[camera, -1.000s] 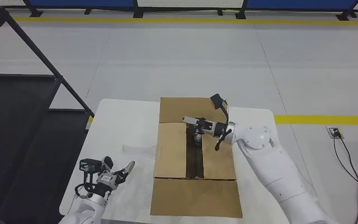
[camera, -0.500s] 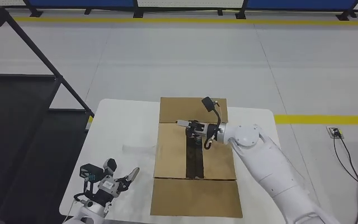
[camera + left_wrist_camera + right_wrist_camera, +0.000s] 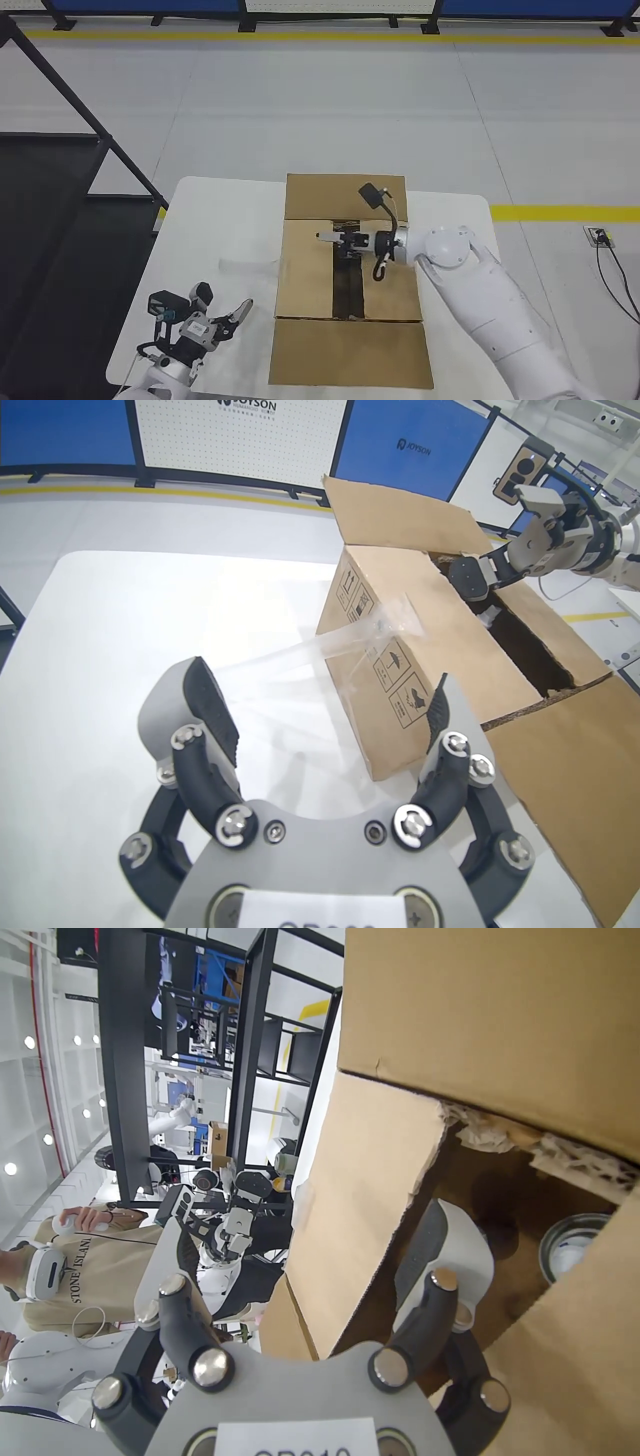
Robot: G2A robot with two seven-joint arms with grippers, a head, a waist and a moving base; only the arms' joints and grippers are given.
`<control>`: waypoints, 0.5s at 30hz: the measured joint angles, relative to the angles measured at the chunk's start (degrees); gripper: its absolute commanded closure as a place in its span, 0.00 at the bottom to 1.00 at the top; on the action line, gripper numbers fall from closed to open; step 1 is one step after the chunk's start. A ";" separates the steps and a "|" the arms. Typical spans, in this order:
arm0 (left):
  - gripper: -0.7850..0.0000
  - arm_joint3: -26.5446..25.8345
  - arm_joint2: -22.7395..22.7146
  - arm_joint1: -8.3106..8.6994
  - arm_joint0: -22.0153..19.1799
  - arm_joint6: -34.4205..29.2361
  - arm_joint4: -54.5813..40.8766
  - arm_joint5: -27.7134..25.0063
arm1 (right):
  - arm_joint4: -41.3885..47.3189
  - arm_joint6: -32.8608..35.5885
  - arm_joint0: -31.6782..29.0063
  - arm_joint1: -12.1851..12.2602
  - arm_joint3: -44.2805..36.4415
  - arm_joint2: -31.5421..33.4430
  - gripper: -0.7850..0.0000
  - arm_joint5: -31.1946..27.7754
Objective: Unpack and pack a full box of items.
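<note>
Pale grey floor with yellow lines surrounds a white, round-cornered table [image 3: 215, 220]. Well left of the box, the left gripper [image 3: 220, 305] hovers with its black-padded fingers spread and nothing between them. Clear crinkled film [image 3: 245, 265] lies just beside the box's left wall. The brown corrugated box [image 3: 305, 270] stands mid-table, its inner flaps leaving a dark slit. There the right gripper [image 3: 335, 240] is spread astride the left flap's torn edge. A round metal can [image 3: 575, 1248] sits inside.

Plain matt cardboard on the box [image 3: 305, 270], with ragged torn edges. The table [image 3: 215, 230] looks smooth and white. The tape [image 3: 350, 635] at the box's 9 o'clock is clear shiny plastic. The can [image 3: 575, 1248] has a dull metal rim.
</note>
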 measured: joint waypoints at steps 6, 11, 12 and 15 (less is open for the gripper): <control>0.00 -0.96 -0.24 -0.02 0.75 0.66 -0.13 -0.56 | 0.29 0.95 2.11 -1.23 2.18 -2.92 0.00 1.77; 0.00 -2.13 -0.26 -0.02 1.79 1.41 0.26 -1.34 | 4.19 1.37 3.54 -2.19 4.58 -3.31 0.00 -1.49; 0.00 -2.40 -0.23 -0.02 1.96 1.53 0.36 -1.60 | 5.23 1.87 3.75 -2.28 4.88 -3.13 0.00 -2.16; 0.00 -3.56 0.10 0.04 2.59 1.78 1.81 -2.79 | 8.79 3.36 4.28 -2.56 5.27 -2.46 0.00 -3.54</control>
